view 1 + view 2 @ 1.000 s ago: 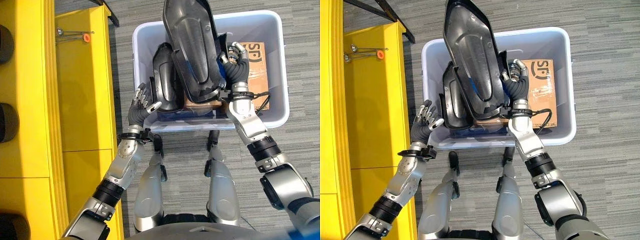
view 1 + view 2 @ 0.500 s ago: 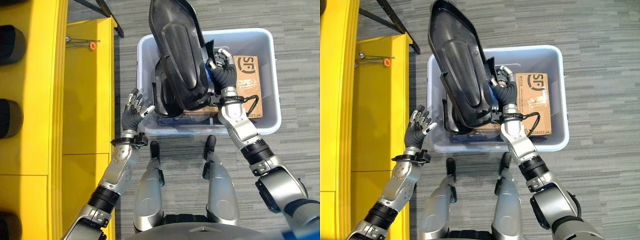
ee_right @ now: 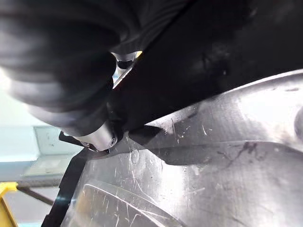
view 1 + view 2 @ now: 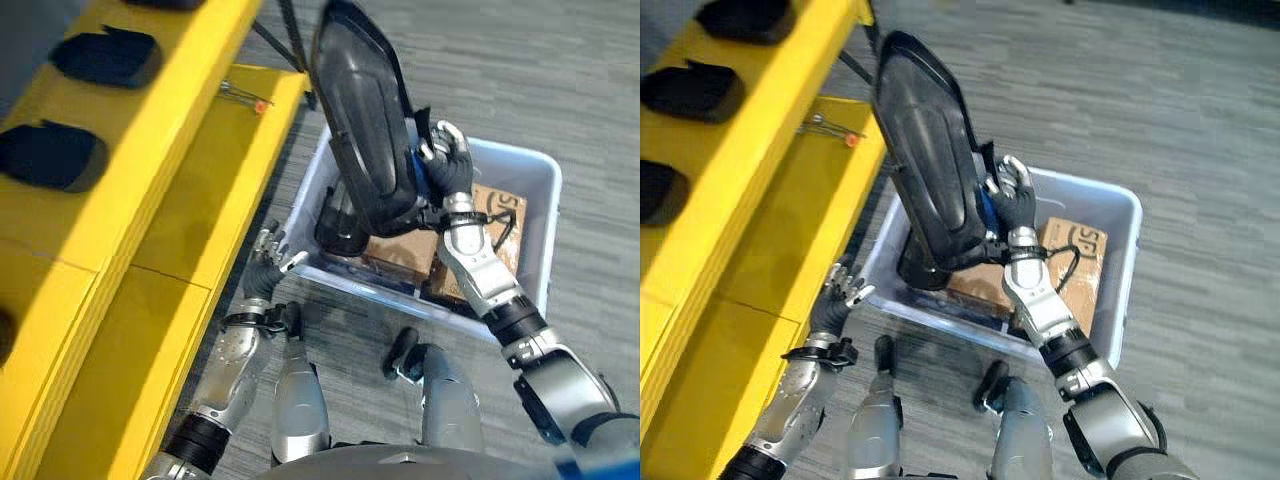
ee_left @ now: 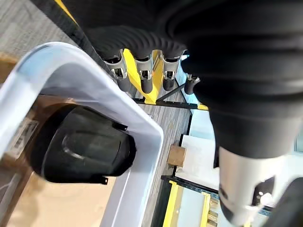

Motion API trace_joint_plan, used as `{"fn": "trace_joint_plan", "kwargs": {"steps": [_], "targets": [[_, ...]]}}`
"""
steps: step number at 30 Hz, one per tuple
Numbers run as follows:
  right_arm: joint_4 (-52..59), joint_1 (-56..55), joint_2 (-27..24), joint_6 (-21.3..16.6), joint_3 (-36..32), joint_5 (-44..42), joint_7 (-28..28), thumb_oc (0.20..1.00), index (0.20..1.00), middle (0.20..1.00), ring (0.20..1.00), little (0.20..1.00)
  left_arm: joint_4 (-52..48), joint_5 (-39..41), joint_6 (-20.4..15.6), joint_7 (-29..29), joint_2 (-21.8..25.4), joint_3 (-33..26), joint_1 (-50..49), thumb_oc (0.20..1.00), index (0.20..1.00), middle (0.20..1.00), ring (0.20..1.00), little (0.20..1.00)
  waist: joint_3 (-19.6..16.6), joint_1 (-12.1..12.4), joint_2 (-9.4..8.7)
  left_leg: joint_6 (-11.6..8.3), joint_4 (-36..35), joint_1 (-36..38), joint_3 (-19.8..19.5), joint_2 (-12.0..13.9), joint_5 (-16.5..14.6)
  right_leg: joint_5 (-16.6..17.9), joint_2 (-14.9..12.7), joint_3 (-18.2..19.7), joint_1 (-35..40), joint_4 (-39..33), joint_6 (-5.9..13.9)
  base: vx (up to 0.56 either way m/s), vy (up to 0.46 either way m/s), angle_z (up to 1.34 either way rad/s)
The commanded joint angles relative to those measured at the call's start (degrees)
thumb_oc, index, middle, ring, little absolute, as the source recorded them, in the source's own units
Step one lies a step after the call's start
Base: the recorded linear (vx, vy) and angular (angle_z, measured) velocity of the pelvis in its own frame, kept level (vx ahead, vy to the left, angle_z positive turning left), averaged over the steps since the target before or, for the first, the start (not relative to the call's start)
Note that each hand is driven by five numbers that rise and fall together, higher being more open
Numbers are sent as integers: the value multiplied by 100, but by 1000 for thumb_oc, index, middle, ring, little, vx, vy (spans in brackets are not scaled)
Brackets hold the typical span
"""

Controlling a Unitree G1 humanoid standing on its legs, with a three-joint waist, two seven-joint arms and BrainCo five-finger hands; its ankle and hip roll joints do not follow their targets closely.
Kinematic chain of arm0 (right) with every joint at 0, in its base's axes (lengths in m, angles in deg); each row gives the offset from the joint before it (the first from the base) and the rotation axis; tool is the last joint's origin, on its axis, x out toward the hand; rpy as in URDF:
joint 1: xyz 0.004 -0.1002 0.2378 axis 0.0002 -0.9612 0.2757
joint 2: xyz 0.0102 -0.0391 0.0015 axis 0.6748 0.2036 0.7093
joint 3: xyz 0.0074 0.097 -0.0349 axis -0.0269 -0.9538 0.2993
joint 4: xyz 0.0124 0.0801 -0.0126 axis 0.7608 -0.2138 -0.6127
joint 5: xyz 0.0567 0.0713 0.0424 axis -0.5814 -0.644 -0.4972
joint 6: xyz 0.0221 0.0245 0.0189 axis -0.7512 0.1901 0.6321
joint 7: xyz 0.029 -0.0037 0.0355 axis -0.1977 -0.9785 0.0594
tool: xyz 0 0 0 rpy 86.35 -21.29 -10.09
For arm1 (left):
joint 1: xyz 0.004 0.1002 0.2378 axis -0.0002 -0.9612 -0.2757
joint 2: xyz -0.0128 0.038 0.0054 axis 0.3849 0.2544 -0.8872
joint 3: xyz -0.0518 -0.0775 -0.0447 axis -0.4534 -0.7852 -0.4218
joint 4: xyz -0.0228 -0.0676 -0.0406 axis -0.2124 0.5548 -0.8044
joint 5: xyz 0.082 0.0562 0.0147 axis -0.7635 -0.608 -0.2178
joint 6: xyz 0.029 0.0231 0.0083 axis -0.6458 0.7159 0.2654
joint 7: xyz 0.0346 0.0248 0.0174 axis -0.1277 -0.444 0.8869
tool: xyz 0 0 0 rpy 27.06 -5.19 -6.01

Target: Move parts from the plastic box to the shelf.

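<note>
My right hand is shut on the edge of a long black moulded part and holds it upright above the left side of the pale plastic box. The right wrist view shows the part's scratched inner face very close. A second black part lies in the box's left end, also seen as a rounded shell in the left wrist view. My left hand hovers open just outside the box's near left corner, between the box and the yellow shelf.
A cardboard carton lies flat in the box. Dark parts sit on the shelf's upper level at the left. A thin tool with an orange tip lies on the lower yellow level. Grey carpet surrounds the box.
The camera has swung, so the whole scene has shifted and tilted. The right hand has carried the black part higher and nearer the shelf. The left hand has stayed open beside the box.
</note>
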Motion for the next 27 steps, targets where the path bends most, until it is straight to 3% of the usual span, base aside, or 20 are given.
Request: {"fn": "trace_joint_plan", "kwargs": {"steps": [1, 3, 6, 12, 27], "targets": [[543, 161, 146, -441, -119, 263, -52, 200, 200, 200, 200, 200, -423, 10, -277, -93, 83, -303, 81, 1000, 1000, 1000, 1000, 1000, -189, -305, -27, -476, 119, 765, -243, -46, 339, 634, 264, 299, 651, -1241, 983, -31, -2, 117], [594, 86, 216, -445, -114, 236, -44, 200, 200, 200, 200, 200, -490, -7, -249, -91, 68, -312, 75, 1000, 1000, 1000, 1000, 1000, -297, -344, -13, -393, 75, 979, -299, -319, -162, 753, 188, 117, 833, -1409, 1089, -10, 40, 89], [715, -77, 275, -442, -160, 190, 20, 200, 200, 200, 200, 200, -556, -62, -203, -121, 58, -392, -18, 1000, 1000, 1000, 1000, 1000, -455, -399, 66, -284, -312, 1028, -60, -387, -216, 904, 86, -25, 1006, -1402, 1210, 65, 160, 64], [607, -138, 374, -359, -188, 183, 96, 200, 200, 200, 200, 200, -623, -177, -213, -117, 148, -562, -141, 1000, 1000, 1000, 1000, 1000, -632, -234, 2, -132, -604, 1122, -141, -657, -307, 1265, -263, -206, 1226, -1565, 1449, 39, 172, 45], [185, 59, 668, -156, -187, 235, 210, 200, 200, 200, 200, 200, -737, -430, -218, -75, 204, -944, -322, 1000, 1000, 1000, 1000, 1000, -782, 204, -288, 250, -157, 900, -515, -1391, -829, 1916, -873, -440, 1651, -1900, 1908, 43, 151, 19]]}}
